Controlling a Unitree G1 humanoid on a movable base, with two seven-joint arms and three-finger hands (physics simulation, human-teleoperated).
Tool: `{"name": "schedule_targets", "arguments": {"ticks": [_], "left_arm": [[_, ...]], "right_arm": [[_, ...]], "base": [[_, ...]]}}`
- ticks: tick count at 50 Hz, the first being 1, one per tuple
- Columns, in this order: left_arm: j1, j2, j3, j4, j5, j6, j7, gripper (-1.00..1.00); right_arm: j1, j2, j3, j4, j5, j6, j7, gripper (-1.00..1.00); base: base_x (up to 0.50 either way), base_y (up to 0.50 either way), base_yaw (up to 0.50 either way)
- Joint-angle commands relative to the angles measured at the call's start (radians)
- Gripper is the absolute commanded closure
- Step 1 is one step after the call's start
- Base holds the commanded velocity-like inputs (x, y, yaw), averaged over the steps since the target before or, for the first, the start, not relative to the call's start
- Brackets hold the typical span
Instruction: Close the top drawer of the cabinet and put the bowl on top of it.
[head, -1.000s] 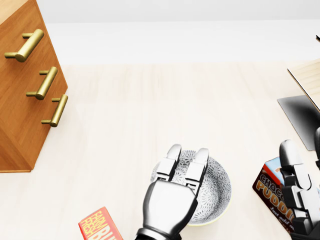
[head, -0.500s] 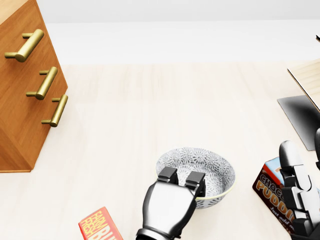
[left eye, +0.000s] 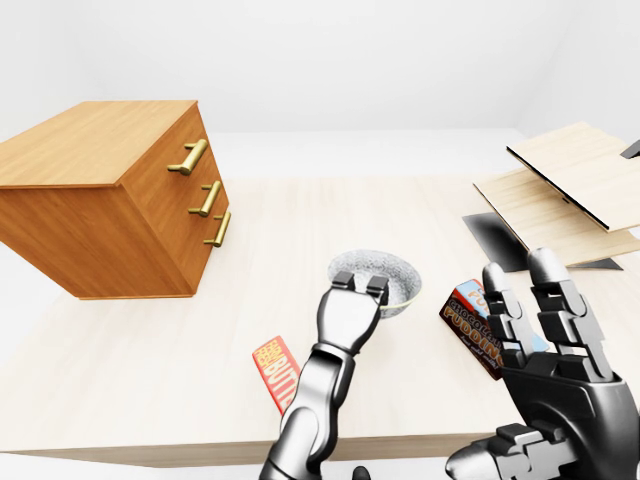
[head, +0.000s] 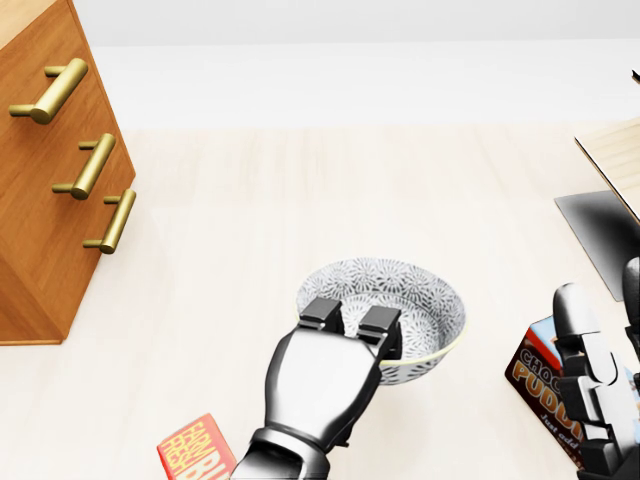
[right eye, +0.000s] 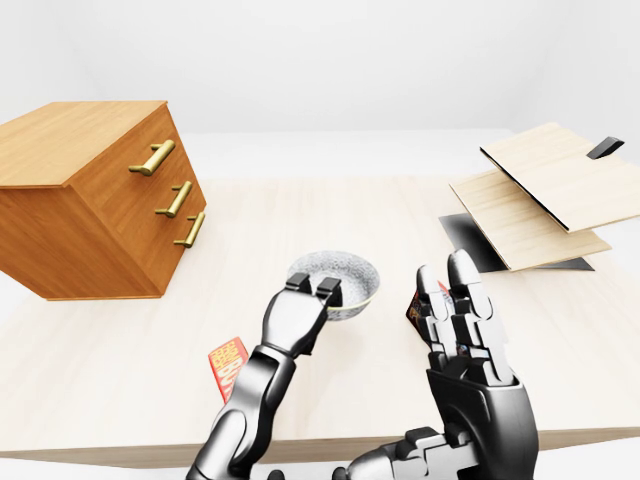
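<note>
pale tabletop (head: 300, 180) is seen stretching wide between the cabinet (left eye: 110, 210) at the left edge and the bowl (head: 415, 290) at bottom centre, whose near rim is clamped by the left hand (head: 325, 385); the right hand (left eye: 550, 345) is raised with fingers spread, just right.

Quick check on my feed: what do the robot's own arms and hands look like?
Both are bare glossy black and white plastic, no sleeves, cables or markings visible. The left hand has a smooth white shell on its back, with blocky fingers jointed in black; its forearm is rounded, dark grey segments. The right hand looks black with white parts, its thick segmented fingers rounded at the tips.
</note>
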Motion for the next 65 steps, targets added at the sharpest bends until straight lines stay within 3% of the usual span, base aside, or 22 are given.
{"name": "schedule_targets", "arguments": {"ticks": [1,10,18,25,32,41,45,53,65], "left_arm": [[-0.030,-0.010,0.024,-0.140,0.057,0.000,-0.080,1.00],[-0.075,-0.022,0.059,-0.217,0.036,0.000,-0.204,1.00],[-0.125,-0.033,0.102,-0.265,0.040,0.000,-0.231,1.00],[-0.235,-0.057,0.154,-0.304,0.079,0.000,-0.373,1.00],[-0.300,-0.077,0.188,-0.352,0.120,0.000,-0.462,1.00],[-0.403,-0.068,0.253,-0.389,0.145,0.000,-0.551,1.00],[-0.486,-0.065,0.292,-0.421,0.195,0.000,-0.620,1.00],[-0.651,0.010,0.382,-0.377,0.138,0.000,-0.620,1.00],[-0.788,0.102,0.439,-0.340,0.081,0.000,-0.620,1.00]], "right_arm": [[0.002,-0.009,0.006,0.003,0.001,-0.004,-0.008,-1.00],[-0.004,-0.004,-0.004,-0.002,0.006,0.005,-0.003,-1.00],[0.003,-0.011,0.014,0.002,-0.003,-0.002,-0.005,-1.00],[0.006,-0.021,0.025,0.007,-0.007,-0.012,-0.016,-1.00],[0.010,-0.031,0.035,0.011,-0.010,-0.020,-0.024,-1.00],[0.010,-0.036,0.036,0.012,-0.007,-0.019,-0.028,-1.00],[0.010,-0.037,0.041,0.015,-0.013,-0.021,-0.029,-1.00],[-0.010,-0.043,0.037,0.024,-0.018,-0.010,-0.040,-1.00],[-0.010,-0.043,0.029,0.018,-0.009,-0.003,-0.041,-1.00]], "base": [[0.00,0.00,0.00],[0.00,0.00,0.00],[0.00,0.00,0.00],[0.00,0.00,0.00],[0.00,0.00,0.00],[0.00,0.00,0.00],[0.00,0.00,0.00],[0.00,0.00,0.00],[0.00,0.00,0.00]]}}
